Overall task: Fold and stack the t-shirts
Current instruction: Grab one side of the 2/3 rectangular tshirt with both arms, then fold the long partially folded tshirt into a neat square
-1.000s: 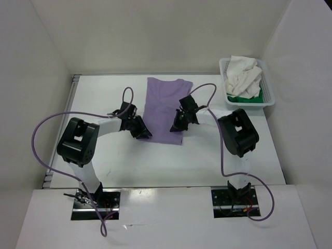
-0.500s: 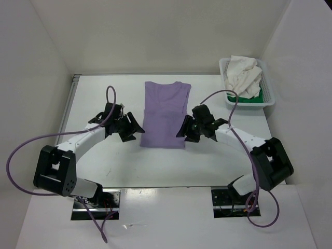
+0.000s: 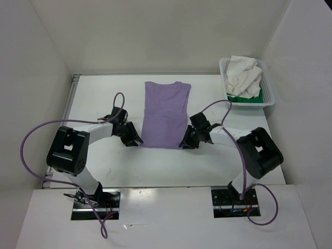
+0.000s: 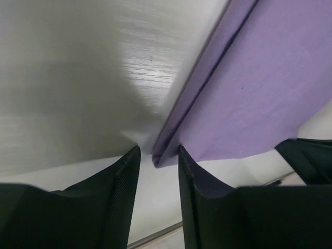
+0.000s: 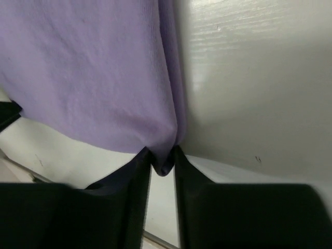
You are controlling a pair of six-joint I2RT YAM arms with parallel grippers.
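The lavender t-shirt (image 3: 165, 113) lies flat mid-table, folded into a long strip. My left gripper (image 3: 136, 141) is low at its near-left corner. In the left wrist view the gripper (image 4: 158, 149) is slightly open, with the shirt's corner (image 4: 171, 153) between the fingertips and a gap on one side. My right gripper (image 3: 184, 143) is at the near-right corner. In the right wrist view it (image 5: 162, 152) is shut on the shirt's corner (image 5: 165, 165). The cream t-shirt (image 3: 244, 75) and the green t-shirt (image 3: 243, 98) lie bunched in the basket.
The white mesh basket (image 3: 249, 105) stands at the table's back right corner. White walls close in the table on the left, back and right. Purple cables loop off both arms above the table.
Both arms have swung; the grippers have moved to the shirt's near corners. The shirt's near edge has shifted and straightened since the earliest frame.
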